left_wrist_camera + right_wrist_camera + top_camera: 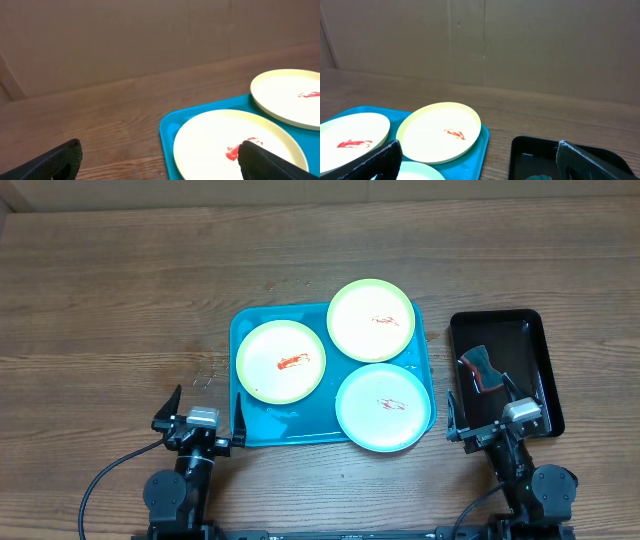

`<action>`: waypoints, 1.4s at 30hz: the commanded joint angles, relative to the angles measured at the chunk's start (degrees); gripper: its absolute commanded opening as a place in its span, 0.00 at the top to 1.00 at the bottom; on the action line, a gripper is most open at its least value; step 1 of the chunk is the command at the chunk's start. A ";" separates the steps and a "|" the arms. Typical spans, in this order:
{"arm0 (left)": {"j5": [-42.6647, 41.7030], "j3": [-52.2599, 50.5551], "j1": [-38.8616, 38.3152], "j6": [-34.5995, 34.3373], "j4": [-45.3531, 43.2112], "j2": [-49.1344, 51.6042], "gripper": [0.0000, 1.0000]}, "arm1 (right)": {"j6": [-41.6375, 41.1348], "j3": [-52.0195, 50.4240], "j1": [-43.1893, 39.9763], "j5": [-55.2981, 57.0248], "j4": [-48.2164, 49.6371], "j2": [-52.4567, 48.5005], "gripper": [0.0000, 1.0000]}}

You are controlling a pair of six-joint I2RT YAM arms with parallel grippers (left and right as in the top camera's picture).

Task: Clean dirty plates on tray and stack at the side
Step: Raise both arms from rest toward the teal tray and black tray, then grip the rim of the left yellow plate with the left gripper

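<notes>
**Both arms parked, three saucy plates waiting**

Everything's lying flat on the turquoise tray [290,425] mid-surface [120,300]: a pale yellow plate [281,361] on the left, a second yellow plate [371,320] in the far corner, and a mint-rimmed white plate [384,407] nearest the right arm, each wearing a red smear.

The left end effector [205,412] is hovering by the tray's near-left corner, fingers spread wide and gripping nothing. The right end effector [498,420] is doing likewise at the black tray [545,360], where a dark wiping tool [482,370] is lying — probably parked there for that arm to grab. Nothing's getting stacked yet.
</notes>
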State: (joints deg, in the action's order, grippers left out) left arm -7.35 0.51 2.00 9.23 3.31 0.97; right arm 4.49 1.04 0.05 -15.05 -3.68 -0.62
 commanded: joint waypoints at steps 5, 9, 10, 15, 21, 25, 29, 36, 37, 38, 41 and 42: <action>-3.63 2.93 0.22 0.39 0.55 -0.59 0.00 | -0.22 1.68 0.20 0.92 -0.33 0.44 0.00; -3.63 8.94 0.22 0.42 5.57 2.01 0.00 | -0.20 6.62 0.20 2.36 -4.57 -0.50 0.00; -3.65 10.45 0.22 0.42 6.67 3.10 0.00 | -0.20 8.46 0.20 3.10 -6.10 -1.31 0.00; -3.74 20.59 0.22 0.39 12.02 12.94 0.00 | -0.22 18.62 0.20 3.96 -10.60 -8.35 0.00; -5.90 37.68 0.22 0.39 20.96 30.62 0.00 | -1.73 34.80 0.20 3.87 -20.20 -22.58 0.00; -6.05 52.09 0.22 0.39 32.44 44.11 0.00 | -1.75 46.97 0.20 3.85 -29.68 -33.88 0.00; -6.75 69.11 0.22 0.37 47.84 59.30 0.00 | -4.92 60.81 0.20 3.80 -42.14 -46.62 0.00; -12.20 82.40 0.22 0.39 59.93 75.65 0.00 | -5.38 76.61 0.20 3.87 -57.11 -63.89 0.00; -12.20 82.36 0.22 0.35 59.52 76.96 0.00 | -5.42 77.22 0.20 3.82 -57.35 -65.68 0.00; -13.03 82.38 0.22 -1.16 59.45 78.53 0.00 | -5.42 77.40 0.20 2.86 -57.29 -67.38 0.00; -15.87 82.36 0.22 -6.88 60.04 82.07 0.00 | -5.44 77.35 0.22 -0.98 -57.22 -71.25 0.00; -16.41 82.36 0.22 -8.35 60.46 83.21 0.00 | -5.42 77.35 0.22 -2.19 -57.22 -72.24 0.00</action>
State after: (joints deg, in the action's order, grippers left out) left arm -19.42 81.58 1.98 6.79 63.02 81.38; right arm -0.43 77.03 0.05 -13.34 -60.90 -70.76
